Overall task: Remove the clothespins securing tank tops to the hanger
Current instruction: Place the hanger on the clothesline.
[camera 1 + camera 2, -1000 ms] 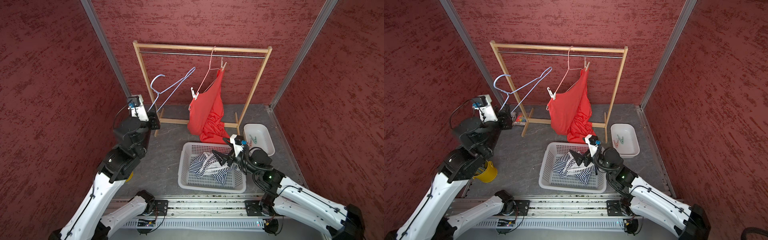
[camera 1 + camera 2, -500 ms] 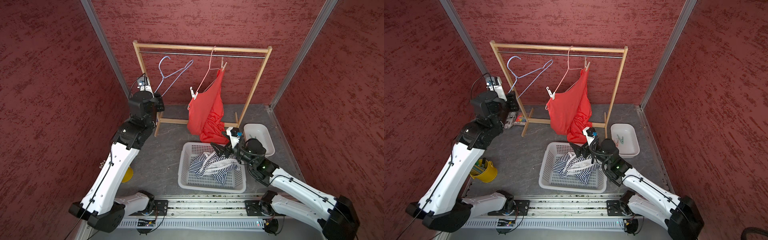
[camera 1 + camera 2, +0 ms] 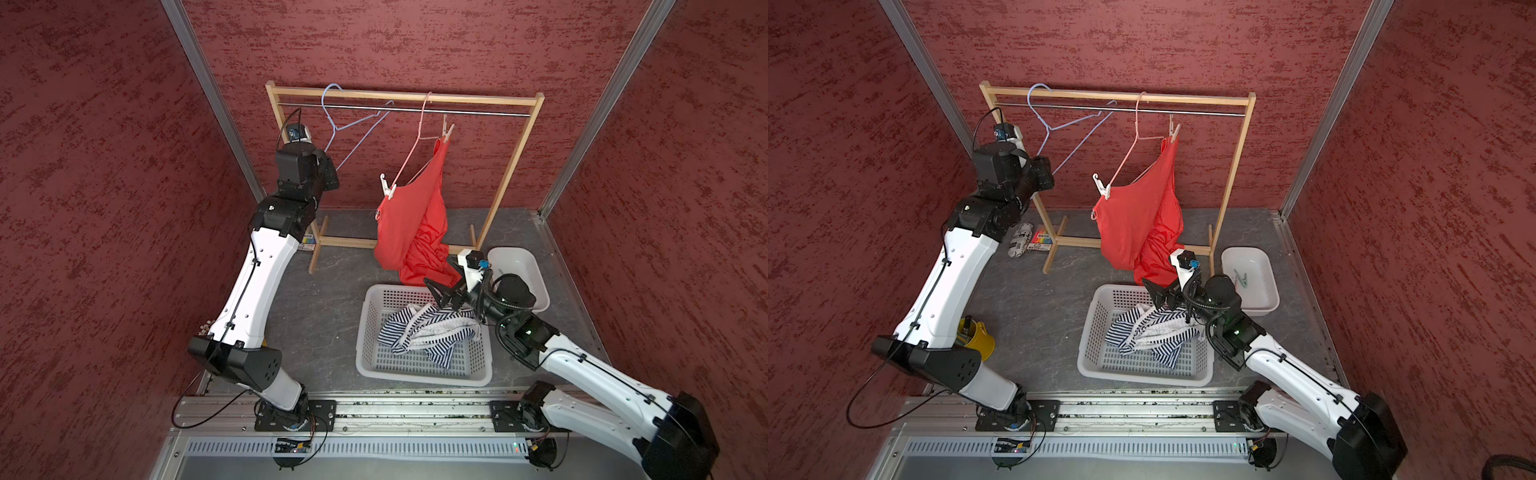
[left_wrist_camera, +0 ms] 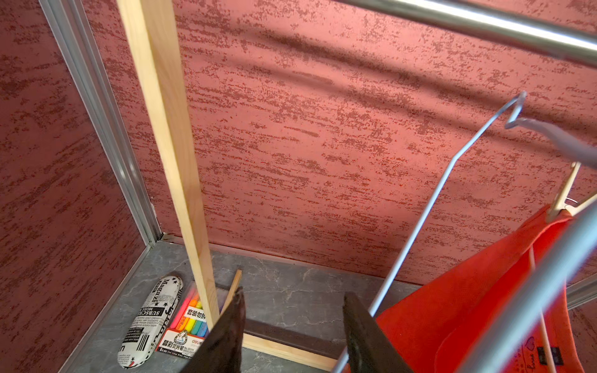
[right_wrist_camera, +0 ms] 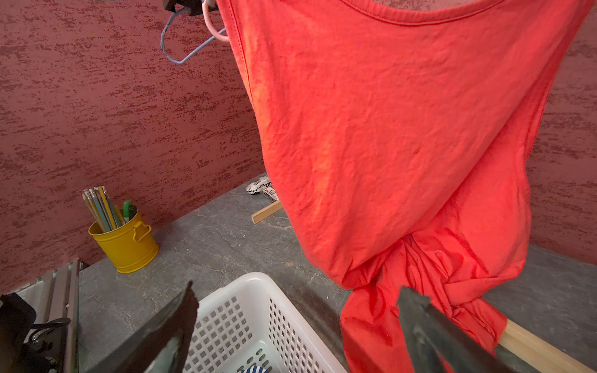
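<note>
The orange tank top (image 3: 411,224) hangs from a pink hanger (image 3: 419,133) on the rack. A white clothespin (image 3: 387,189) pins its lower strap and a beige clothespin (image 3: 448,133) its upper one. The striped tank top (image 3: 428,332) lies in the white basket (image 3: 363,328). My left gripper (image 3: 330,174) is raised, jaws apart. A bare blue hanger (image 4: 420,210) rides on it, its wire against one finger (image 4: 361,323) and its hook by the rack's top bar. My right gripper (image 5: 297,287) is open and empty over the basket's far rim, beside the orange top's bunched hem.
The wooden rack (image 3: 511,166) with a steel rail stands at the back. A white tub (image 3: 1266,286) at the right holds a green clothespin (image 3: 1240,277). A yellow pencil cup (image 3: 978,338) stands at the left. A pencil case (image 4: 151,319) and a marker pack lie by the rack's left foot.
My left arm has moved toward the rack, taking the blue hanger to the rail. My right gripper has moved from over the striped top to the basket's far rim.
</note>
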### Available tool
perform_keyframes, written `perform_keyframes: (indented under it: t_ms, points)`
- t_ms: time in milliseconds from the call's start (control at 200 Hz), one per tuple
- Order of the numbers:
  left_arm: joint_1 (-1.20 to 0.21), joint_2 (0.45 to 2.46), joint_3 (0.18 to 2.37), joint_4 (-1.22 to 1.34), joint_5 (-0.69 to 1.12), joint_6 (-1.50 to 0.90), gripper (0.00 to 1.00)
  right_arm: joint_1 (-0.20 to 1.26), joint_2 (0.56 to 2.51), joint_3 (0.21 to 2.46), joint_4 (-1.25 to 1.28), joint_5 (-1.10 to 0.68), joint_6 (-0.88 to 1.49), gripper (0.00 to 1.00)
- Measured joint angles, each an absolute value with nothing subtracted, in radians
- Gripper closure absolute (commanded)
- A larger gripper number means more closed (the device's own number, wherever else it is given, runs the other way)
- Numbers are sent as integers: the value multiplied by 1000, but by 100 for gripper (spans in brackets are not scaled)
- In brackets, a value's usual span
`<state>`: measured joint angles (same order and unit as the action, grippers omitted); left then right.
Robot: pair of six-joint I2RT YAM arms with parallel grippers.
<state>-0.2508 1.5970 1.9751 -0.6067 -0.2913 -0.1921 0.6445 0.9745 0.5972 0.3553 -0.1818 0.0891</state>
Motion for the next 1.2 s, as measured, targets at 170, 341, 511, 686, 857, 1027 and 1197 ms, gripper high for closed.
perform_keyframes:
  t_ms: [170,341,511,686,857,1027,1197]
  points:
    - [-250,1699,2093,-616,-298,-208,100,633,984,597,366,-183,91,1]
    - [-249,1776,2145,-613,-319,-212,100,624,1007,597,376,-191,97,1]
    - [-245,1863,2241,-622,-352,-210,100,618,1017,597,378,-200,106,1]
    - [-249,1919,2292,-624,-396,-180,100,615,1017,597,384,-204,116,1]
    - [-270,1930,2271,-629,-448,-142,100,612,1016,597,389,-207,123,1]
    - [-291,1882,2132,-566,-473,-126,47,611,1017,596,390,-210,124,1]
    - [-298,1724,1863,-470,-451,-115,0,611,1016,596,391,-218,124,1]
